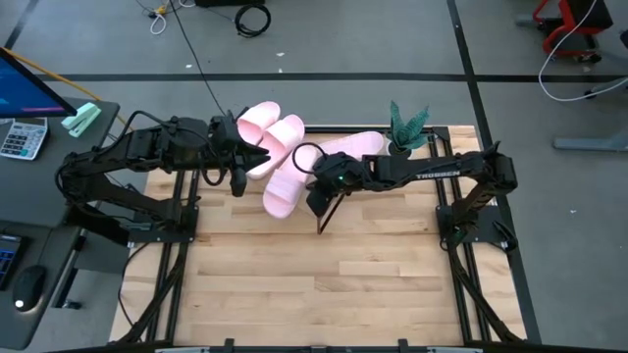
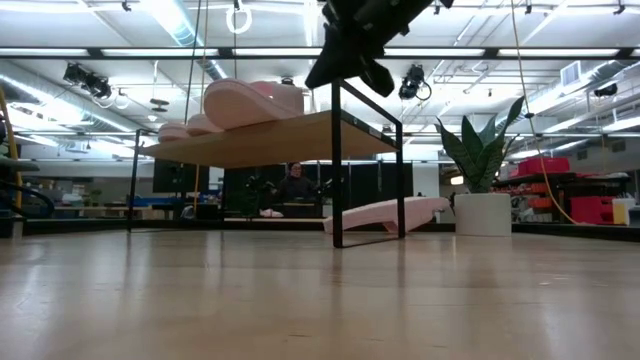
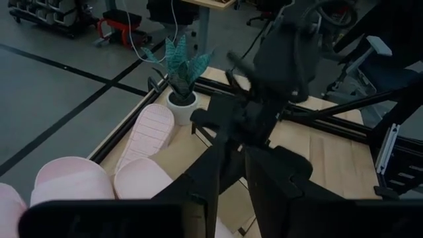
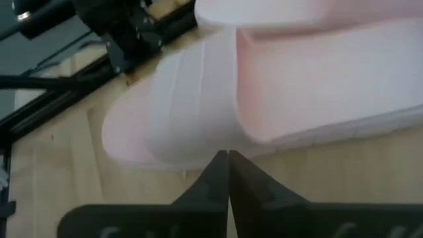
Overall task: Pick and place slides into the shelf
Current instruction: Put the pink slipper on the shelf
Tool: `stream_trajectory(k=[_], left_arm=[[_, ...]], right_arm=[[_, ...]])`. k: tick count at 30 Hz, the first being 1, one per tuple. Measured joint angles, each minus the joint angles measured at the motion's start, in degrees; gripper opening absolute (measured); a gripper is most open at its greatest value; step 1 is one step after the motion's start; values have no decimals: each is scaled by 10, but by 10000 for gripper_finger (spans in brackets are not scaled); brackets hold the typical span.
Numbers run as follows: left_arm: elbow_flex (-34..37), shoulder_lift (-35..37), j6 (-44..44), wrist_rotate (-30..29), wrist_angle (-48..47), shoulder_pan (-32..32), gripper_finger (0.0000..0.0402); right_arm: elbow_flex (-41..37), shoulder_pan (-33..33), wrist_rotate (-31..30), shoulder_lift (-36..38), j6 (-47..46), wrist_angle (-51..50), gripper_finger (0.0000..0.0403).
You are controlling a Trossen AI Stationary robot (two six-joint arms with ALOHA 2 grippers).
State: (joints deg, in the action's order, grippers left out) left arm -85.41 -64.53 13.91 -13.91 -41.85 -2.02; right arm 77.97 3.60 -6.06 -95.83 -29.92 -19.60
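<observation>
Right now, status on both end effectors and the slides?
Right end effector shut, empty, at the nearest slide on the shelf. Left end effector beside the pile, grip unclear. One slide on the table by the plant.

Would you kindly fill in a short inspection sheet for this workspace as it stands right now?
Surface: slatted wooden tabletop, near half bare.
Job's things: three pink slides piled on the shelf; a fourth slide lies on the tabletop beside the shelf.
Clutter: potted plant at the far right corner.
Grippers: left gripper at the pile on the shelf, grip not clear; right gripper shut and empty, its tips just short of a slide.
Cables: loose cords on the floor beyond the table; a white cable further right.
Surroundings: desk with a calculator to the left; a person in the room behind.
</observation>
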Motion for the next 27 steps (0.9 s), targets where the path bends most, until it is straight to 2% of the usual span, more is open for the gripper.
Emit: stream_trajectory(k=[4, 11, 27], left_arm=[[0, 0, 0, 0, 0, 0, 76], [0, 0, 0, 0, 1, 0, 77], [0, 0, 4, 0, 5, 0, 74]], right_arm=[[0, 0, 28, -10, -3, 8, 5], [1, -1, 33, -30, -12, 30, 3], [0, 6, 11, -53, -11, 70, 2]])
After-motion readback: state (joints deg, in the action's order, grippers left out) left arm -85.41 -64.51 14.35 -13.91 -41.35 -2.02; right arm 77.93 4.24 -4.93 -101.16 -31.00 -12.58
